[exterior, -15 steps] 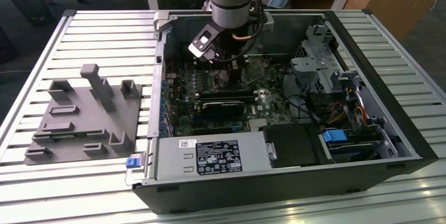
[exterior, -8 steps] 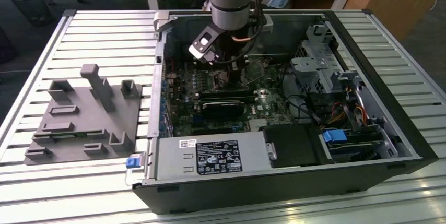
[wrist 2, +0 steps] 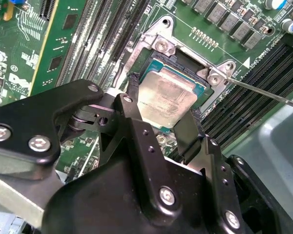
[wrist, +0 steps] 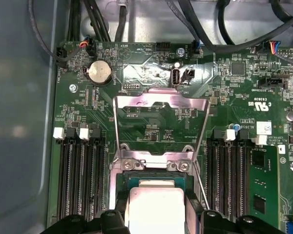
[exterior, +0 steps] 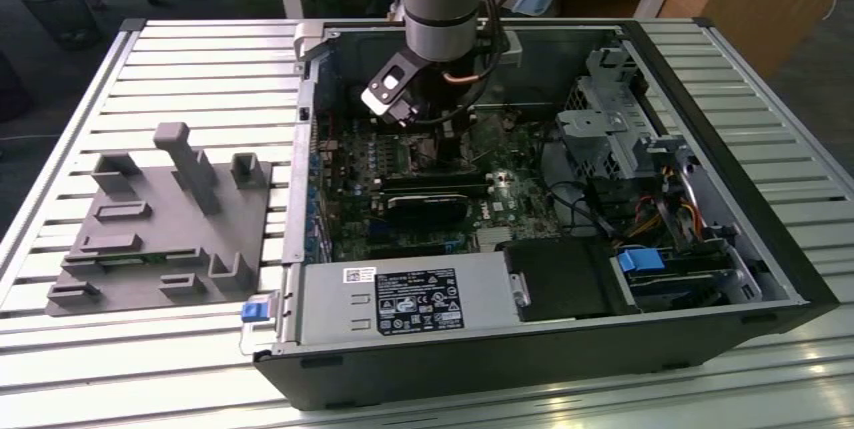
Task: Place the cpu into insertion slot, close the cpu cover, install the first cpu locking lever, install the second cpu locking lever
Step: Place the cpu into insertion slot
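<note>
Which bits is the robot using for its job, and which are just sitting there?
Job: cpu, slot, cover, lever, end effector.
Lying about: memory slots, coin battery, grey rack, power supply.

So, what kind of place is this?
Probably a robotics lab workbench for computer assembly: an open computer case lies on a slatted metal table, a grey fixture block sits beside it, and the gripper holds the cpu over the motherboard.
</note>
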Motion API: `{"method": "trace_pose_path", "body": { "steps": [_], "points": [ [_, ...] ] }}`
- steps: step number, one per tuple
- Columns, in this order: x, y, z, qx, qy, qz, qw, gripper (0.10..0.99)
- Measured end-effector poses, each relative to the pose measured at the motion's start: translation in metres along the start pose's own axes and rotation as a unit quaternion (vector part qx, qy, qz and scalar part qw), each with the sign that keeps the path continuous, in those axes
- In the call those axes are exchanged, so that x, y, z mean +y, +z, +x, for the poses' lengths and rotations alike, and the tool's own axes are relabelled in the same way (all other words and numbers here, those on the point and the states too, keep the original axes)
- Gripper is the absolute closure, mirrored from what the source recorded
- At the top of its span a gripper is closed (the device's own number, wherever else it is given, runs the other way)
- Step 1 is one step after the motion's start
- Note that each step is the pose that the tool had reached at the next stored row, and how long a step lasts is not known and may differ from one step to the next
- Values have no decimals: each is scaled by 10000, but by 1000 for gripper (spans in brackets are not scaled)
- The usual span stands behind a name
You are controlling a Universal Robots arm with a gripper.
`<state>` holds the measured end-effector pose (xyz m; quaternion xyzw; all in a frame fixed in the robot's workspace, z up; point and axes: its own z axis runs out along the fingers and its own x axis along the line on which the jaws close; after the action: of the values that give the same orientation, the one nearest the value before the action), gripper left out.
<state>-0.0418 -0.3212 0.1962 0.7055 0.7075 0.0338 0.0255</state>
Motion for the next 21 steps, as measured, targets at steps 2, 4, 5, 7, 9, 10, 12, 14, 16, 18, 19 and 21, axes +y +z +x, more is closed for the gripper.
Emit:
{"method": "trace_pose_path", "body": {
  "steps": [2, 4, 5, 7, 9, 10, 12, 14, 16, 18, 19, 21],
  "points": [
    [0, 11, 9, -2, 25, 0, 10000, 549],
    [0, 18, 11, -3, 34, 1, 10000, 549],
    [0, 18, 11, -3, 34, 1, 10000, 549],
    [0, 18, 11, -3, 35, 2, 10000, 549],
    [0, 18, 11, -3, 35, 1, 10000, 549],
    [0, 18, 11, -3, 35, 1, 10000, 549],
    [0, 18, 11, -2, 35, 1, 10000, 541],
    [0, 21, 11, -2, 35, 1, 10000, 541],
    [-1, 25, 11, 9, 37, 1, 10000, 475],
    [-1, 27, 11, 32, 38, 1, 10000, 475],
    [-1, 27, 12, 34, 39, 1, 10000, 475],
    [-1, 21, 11, 35, 39, 1, 10000, 475]
  ]
}}
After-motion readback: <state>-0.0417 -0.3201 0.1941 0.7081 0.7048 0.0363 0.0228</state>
